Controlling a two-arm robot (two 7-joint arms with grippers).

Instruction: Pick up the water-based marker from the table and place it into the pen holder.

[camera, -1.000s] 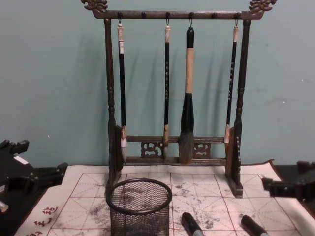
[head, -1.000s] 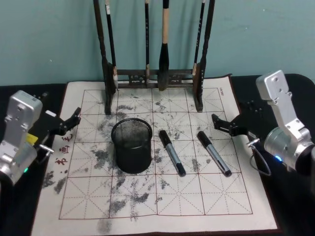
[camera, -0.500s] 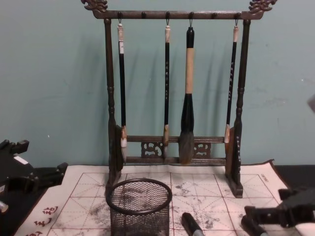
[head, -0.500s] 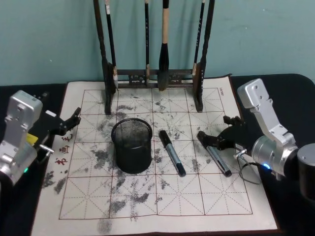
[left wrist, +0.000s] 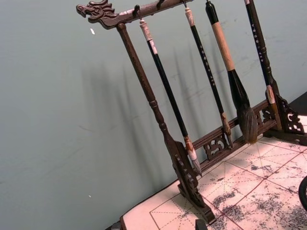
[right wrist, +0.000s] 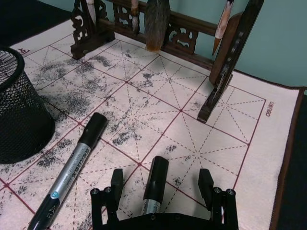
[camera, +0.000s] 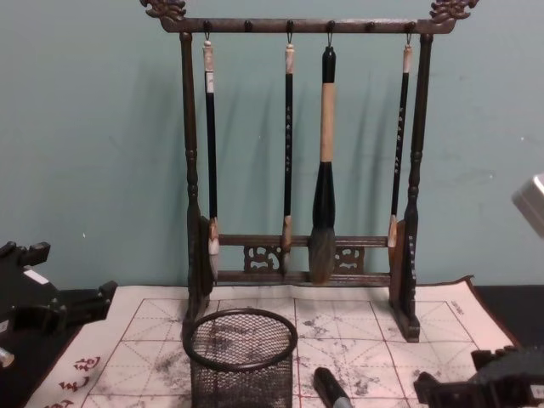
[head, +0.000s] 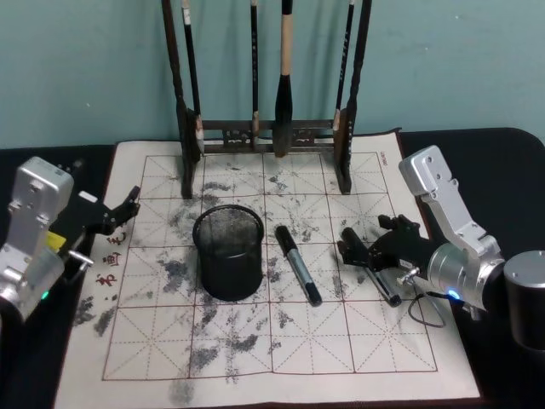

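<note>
Two black-capped, grey-barrelled water-based markers lie on the stained mat (head: 281, 341) of the table (head: 485, 149). One marker (head: 298, 266) (right wrist: 72, 167) rests just right of the black mesh pen holder (head: 227, 252) (right wrist: 19, 115) (camera: 242, 357). The other marker (head: 385, 292) (right wrist: 154, 179) lies farther right. My right gripper (head: 369, 241) (right wrist: 160, 186) is low over that farther marker, open, with one finger on each side of its cap end and not closed on it. At the mat's left edge my left gripper (head: 119, 211) (camera: 59, 310) stands parked, open and holding nothing.
A tall dark wooden brush rack (head: 268, 136) (camera: 297, 255) (left wrist: 192, 158) with several hanging brushes stands at the back of the mat, behind the holder. The nearest strip of the mat lies bare apart from ink stains.
My right gripper has swung in from the mat's right edge and come down over the right-hand marker, now straddling it. The left arm, both markers and the holder have not moved.
</note>
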